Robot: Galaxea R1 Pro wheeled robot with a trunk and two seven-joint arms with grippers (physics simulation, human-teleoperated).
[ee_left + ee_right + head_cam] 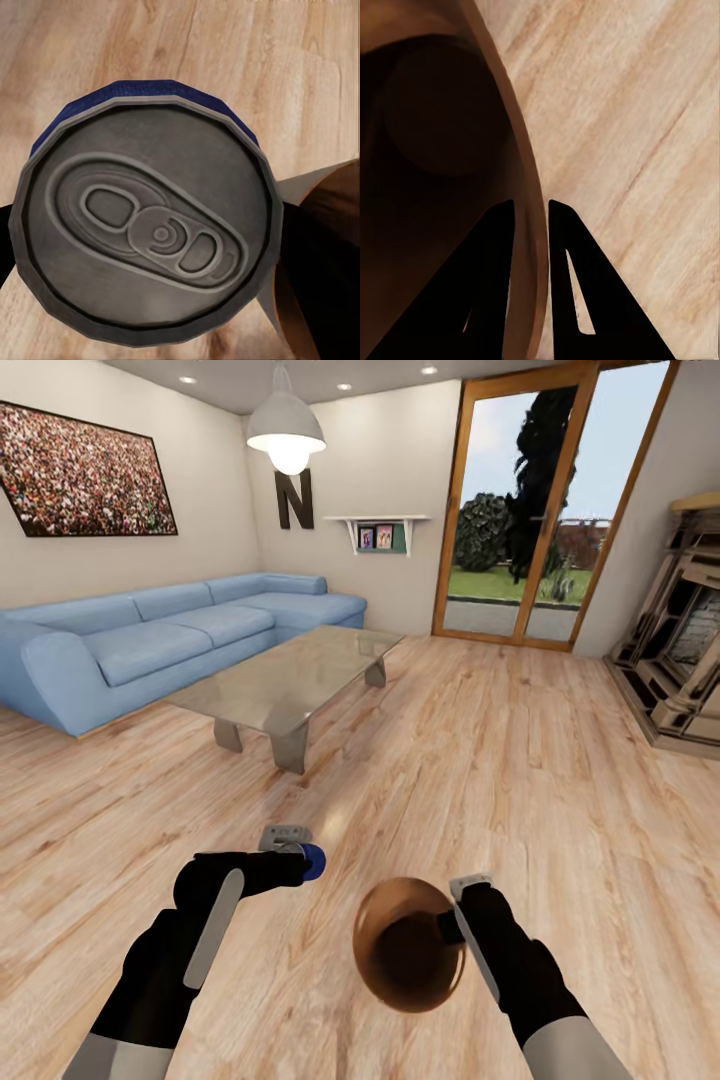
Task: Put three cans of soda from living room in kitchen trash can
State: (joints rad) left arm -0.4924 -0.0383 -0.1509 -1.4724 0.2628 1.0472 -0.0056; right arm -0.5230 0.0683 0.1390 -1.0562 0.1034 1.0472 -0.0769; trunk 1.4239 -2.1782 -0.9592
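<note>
Can [146,232] — blue-sided here, held in my left fingers [305,860] just beside the bin [400,950]; right fingers [529,247] pinch the bin's rim. Bin looks empty — nothing dropped yet, two more to find.

Blue sofa [170,635], glass table [290,680], wood floor [480,760]

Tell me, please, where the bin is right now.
The bin is held above the wood floor at the head view's lower centre, its wall pinched between the right gripper's fingers, with the left gripper's can just to its left.
</note>
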